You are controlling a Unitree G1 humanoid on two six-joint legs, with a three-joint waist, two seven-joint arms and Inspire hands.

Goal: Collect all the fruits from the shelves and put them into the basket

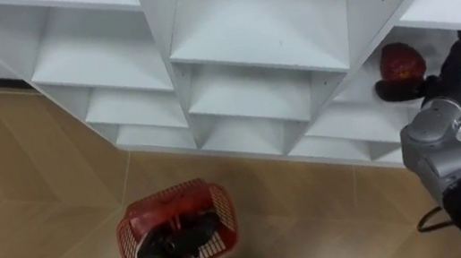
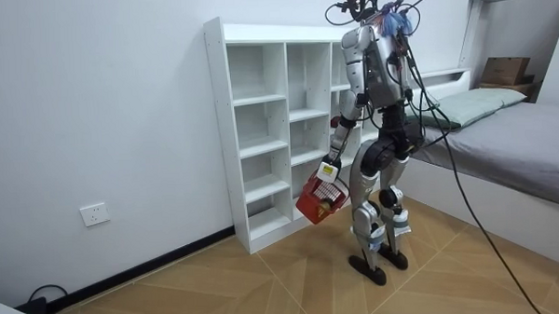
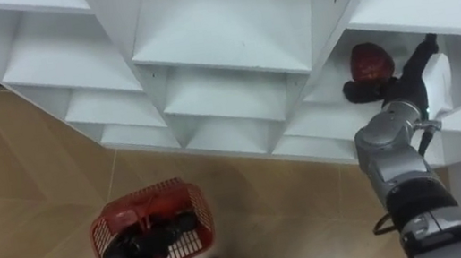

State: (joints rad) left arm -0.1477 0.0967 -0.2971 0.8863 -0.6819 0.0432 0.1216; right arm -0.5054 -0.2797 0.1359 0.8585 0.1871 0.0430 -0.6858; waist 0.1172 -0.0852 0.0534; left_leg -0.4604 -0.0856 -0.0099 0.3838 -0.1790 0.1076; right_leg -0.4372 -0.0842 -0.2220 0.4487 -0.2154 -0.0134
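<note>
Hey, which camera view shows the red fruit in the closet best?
The left eye view: the red fruit sits unblocked in its compartment, next to the right hand. The right eye view shows it much the same. In the room view the robot's body hides it. The left hand holds a red basket.

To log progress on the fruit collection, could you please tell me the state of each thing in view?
red fruit: lying in a shelf compartment, right hand at it; grasp unclear.
red basket: hanging by its handle from the left hand; no fruit seen inside.
white shelf unit: open-fronted, upright against the wall.
</note>
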